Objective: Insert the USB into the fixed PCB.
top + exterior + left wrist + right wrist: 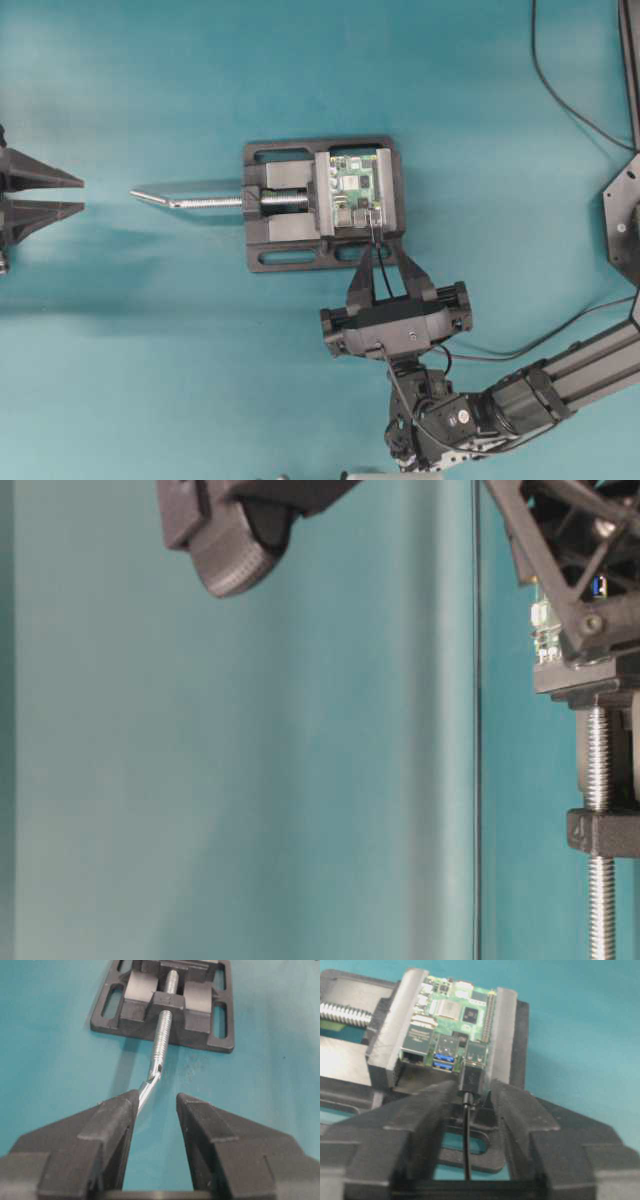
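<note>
The right tool (472, 1092) stands with fingers spread, flanking without gripping the USB (470, 1079), whose plug sits in a port of the fixed PCB (455, 1015) clamped in the vise (385, 1045); the left tool (156, 1110) gapes wide, well apart.

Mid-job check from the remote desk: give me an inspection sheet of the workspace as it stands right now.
Surface: teal table, bare where visible.
Job's things: the fixed PCB sits clamped in the black vise; the USB plug stands at the right-hand port on the board's near edge, apparently seated.
Clutter: nothing seen.
Grippers: right gripper is open, its fingers either side of the plug with gaps showing; left gripper is open and empty, parked at the table's left edge, pointing at the vise screw handle.
Cables: the plug's thin black cable runs back between the right fingers.
Surroundings: a loose black cable lies at the upper right.
</note>
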Action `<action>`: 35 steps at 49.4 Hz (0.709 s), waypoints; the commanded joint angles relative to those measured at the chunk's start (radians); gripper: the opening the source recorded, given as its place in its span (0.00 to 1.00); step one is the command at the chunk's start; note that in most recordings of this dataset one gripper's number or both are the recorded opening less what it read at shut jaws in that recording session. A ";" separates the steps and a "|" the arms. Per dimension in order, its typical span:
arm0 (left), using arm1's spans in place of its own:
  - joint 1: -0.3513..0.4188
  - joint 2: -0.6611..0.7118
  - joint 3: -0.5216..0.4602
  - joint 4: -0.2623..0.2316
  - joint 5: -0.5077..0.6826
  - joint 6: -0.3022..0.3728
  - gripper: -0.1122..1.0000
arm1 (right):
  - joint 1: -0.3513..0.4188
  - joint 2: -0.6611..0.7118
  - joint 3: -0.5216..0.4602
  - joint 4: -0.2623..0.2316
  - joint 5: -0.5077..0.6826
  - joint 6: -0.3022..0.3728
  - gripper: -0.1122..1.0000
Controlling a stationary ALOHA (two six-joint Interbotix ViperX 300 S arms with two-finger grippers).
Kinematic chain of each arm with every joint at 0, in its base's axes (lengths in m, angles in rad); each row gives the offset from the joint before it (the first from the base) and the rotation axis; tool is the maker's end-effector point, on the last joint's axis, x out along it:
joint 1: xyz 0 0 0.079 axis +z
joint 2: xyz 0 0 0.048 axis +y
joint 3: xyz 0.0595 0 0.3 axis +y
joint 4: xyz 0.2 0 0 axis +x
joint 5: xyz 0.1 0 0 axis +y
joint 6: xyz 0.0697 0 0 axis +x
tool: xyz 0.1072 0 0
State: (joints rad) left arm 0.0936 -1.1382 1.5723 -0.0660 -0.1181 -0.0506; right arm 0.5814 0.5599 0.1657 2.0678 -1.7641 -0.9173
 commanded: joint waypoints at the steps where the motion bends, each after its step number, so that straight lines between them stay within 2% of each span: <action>1: 0.003 0.008 -0.012 0.003 -0.008 -0.012 0.57 | 0.014 -0.054 -0.012 -0.003 -0.005 -0.003 0.54; 12: 0.003 0.008 -0.012 0.003 -0.008 -0.011 0.57 | 0.011 -0.075 0.026 0.002 0.002 0.005 0.54; 22: 0.003 0.006 -0.012 0.003 -0.008 -0.012 0.57 | 0.009 -0.167 0.156 -0.008 0.038 0.000 0.54; 29: 0.003 0.006 -0.012 0.002 -0.008 -0.011 0.57 | 0.008 -0.261 0.288 -0.080 0.060 0.002 0.54; 35: 0.003 0.006 -0.012 0.003 -0.008 -0.011 0.57 | -0.015 -0.348 0.414 -0.156 0.152 0.011 0.54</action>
State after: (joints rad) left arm 0.0951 -1.1382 1.5723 -0.0660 -0.1181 -0.0506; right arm 0.5829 0.2976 0.5154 1.9635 -1.6613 -0.9081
